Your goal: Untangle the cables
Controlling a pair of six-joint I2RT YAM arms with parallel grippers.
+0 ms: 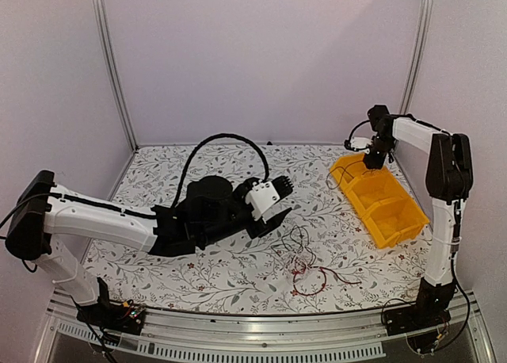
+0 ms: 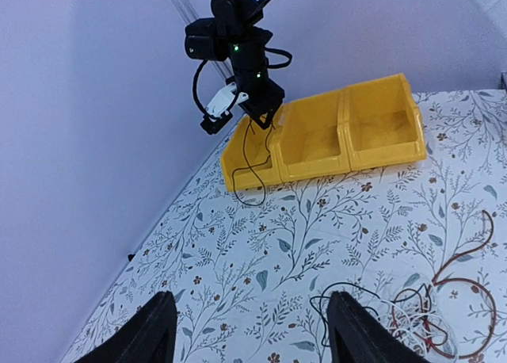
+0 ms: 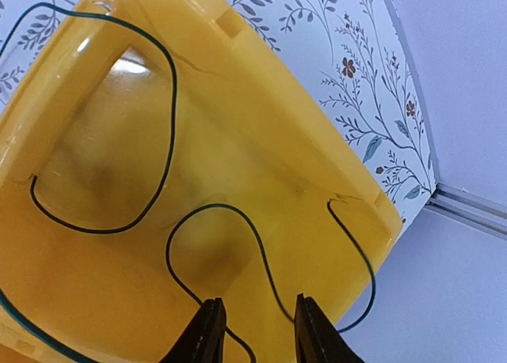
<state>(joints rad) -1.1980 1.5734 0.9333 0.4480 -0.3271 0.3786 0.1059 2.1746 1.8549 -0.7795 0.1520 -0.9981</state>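
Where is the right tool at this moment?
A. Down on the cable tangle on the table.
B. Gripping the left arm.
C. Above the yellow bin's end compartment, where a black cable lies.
C: the right tool hangs over the yellow bin, with a black cable looping inside that compartment.

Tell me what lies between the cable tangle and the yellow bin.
Nothing but bare floral table lies between the cable tangle and the yellow bin; the top external and left wrist views both show it.
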